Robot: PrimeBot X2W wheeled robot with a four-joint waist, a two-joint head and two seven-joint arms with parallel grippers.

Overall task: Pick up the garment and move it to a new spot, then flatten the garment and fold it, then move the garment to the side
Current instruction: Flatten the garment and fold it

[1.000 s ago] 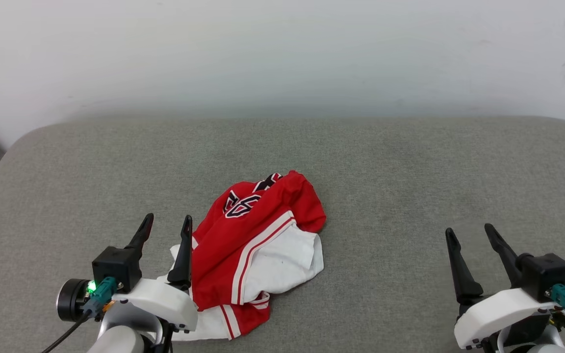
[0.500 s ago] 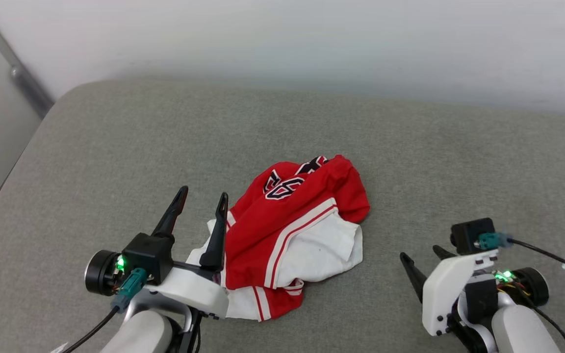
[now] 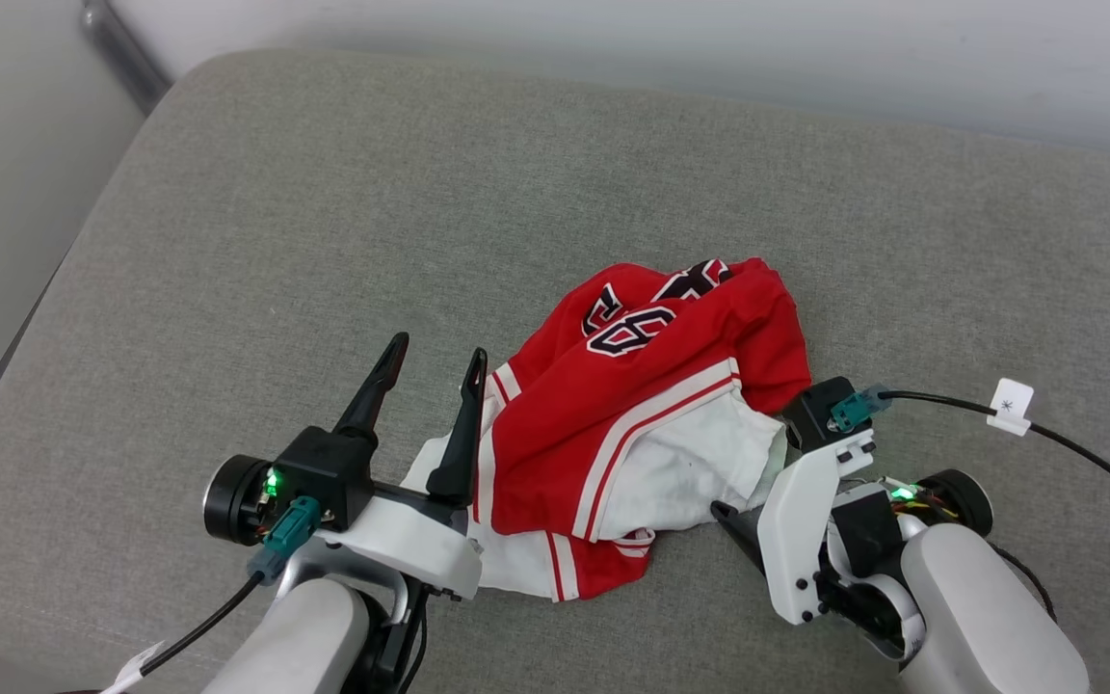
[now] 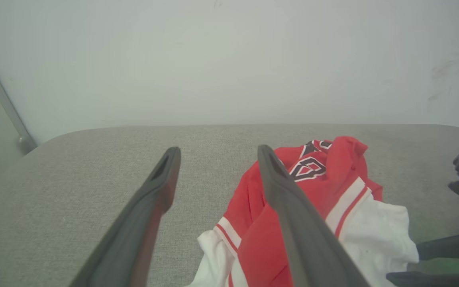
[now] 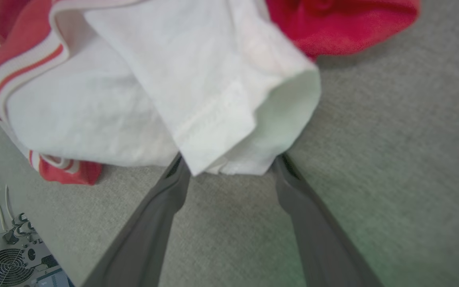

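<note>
The garment (image 3: 651,414) lies crumpled in a heap on the grey cushion (image 3: 324,212): red cloth, white panels, striped trim, black lettering on top. My left gripper (image 3: 433,357) stands open at its left edge, the right finger above the cloth, nothing between the fingers. In the left wrist view the garment (image 4: 325,187) lies right of the open left gripper (image 4: 218,151). My right gripper (image 3: 743,477) is turned on its side at the heap's white right edge. In the right wrist view the right gripper (image 5: 229,163) is open, its tips at the hem of the white sleeve (image 5: 213,99).
The cushion's rounded left edge (image 3: 64,280) drops to a pale floor, with a metal post (image 3: 121,43) at the far left corner. A white wall runs behind. A black cable with a white tag (image 3: 1011,405) trails right from my right wrist. A fan housing (image 5: 2,271) sits below the cushion's edge.
The head camera has tilted down and turned left. My right gripper has rolled onto its side and moved left to the garment's white edge. The left gripper keeps its place beside the cloth.
</note>
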